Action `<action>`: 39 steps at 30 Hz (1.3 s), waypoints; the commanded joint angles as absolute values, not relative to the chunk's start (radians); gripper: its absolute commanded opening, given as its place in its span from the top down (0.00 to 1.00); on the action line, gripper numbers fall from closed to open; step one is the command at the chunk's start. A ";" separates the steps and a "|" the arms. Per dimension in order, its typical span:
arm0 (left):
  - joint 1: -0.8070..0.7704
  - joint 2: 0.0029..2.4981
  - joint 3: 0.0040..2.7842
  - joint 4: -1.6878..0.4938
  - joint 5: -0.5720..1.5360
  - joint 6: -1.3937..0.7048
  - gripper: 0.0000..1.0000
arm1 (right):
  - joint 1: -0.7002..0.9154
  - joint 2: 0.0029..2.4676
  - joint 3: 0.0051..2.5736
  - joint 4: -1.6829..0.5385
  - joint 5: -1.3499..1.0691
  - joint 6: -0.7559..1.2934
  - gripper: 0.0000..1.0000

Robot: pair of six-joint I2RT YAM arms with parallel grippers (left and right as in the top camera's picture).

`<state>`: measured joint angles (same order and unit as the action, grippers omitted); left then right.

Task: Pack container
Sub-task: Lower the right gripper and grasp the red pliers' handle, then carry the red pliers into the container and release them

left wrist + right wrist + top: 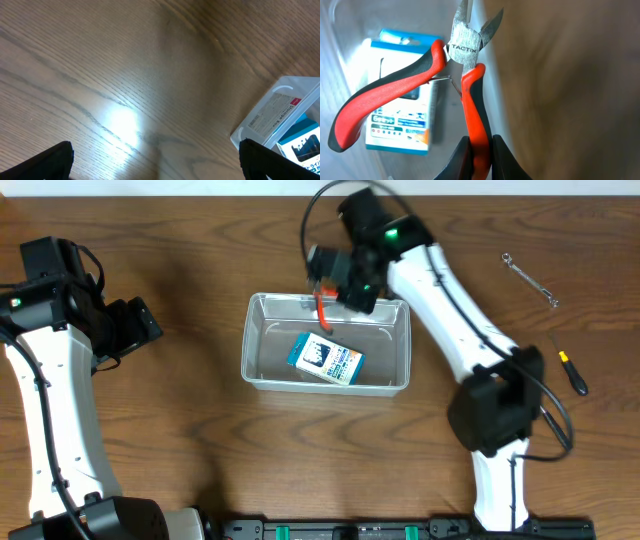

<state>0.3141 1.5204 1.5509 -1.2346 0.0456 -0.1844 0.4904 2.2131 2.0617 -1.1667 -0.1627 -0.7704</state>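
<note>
**Right gripper (477,145) over the container, cutters in hand**

It is clamped on one red handle of the side cutters (472,100); the other handle splays free. The container (262,310) sits mid-bench (180,240) with a blue-and-white box (326,359) inside. The cutters hang by its far wall, close to the rim.

Our judgement: we should move inward to the bare floor beside the box, lower until the tool nearly touches, then let go. A high release risks the free handle catching the rim.

Left gripper (140,320) stands spread and empty, well apart from the container.
</note>
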 commanded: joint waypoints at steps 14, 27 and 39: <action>0.318 1.522 1.562 -1.242 0.044 -0.196 0.02 | 0.517 2.390 2.061 -1.207 -0.187 -0.805 0.52; 0.318 1.522 1.562 -1.242 0.044 -0.196 0.02 | 0.376 2.049 2.103 -1.151 -0.019 -0.595 0.31; 0.318 1.522 1.562 -1.242 0.044 -0.197 0.02 | -0.160 2.067 2.098 -1.137 0.025 -0.596 0.15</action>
